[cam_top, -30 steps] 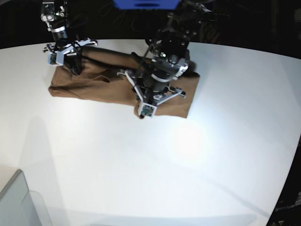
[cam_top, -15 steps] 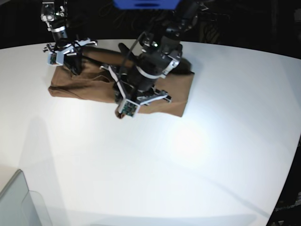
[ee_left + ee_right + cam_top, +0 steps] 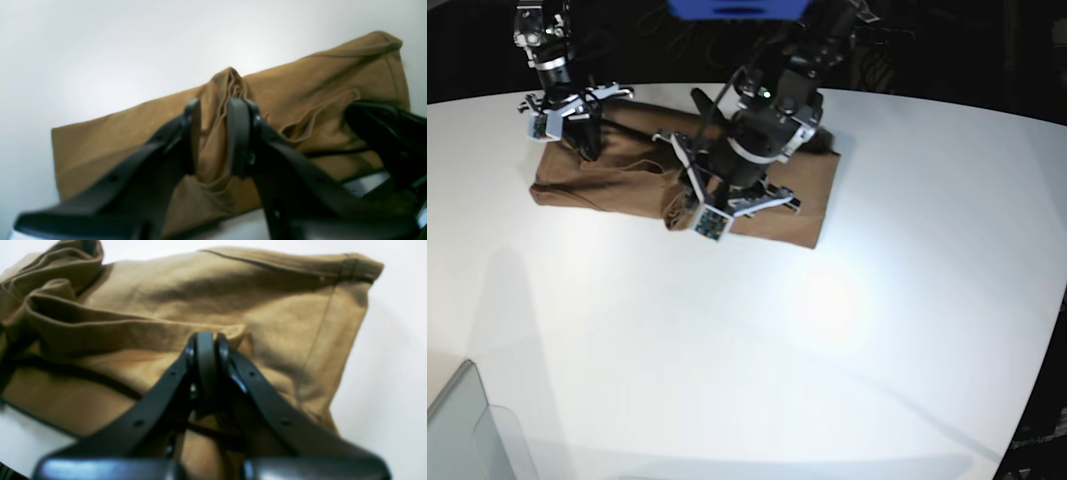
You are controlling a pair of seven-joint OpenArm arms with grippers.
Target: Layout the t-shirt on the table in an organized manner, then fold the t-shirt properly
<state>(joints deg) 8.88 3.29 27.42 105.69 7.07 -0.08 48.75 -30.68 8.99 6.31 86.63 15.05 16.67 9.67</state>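
Left pincer (image 3: 689, 205) now nearer the right one

We find the base view high above the desk (image 3: 847, 330), both wrist views close behind their claws, all sharing the t-shirt (image 3: 607, 175).

A grey-translucent bin corner (image 3: 467, 430) and a blue object (image 3: 737, 8).
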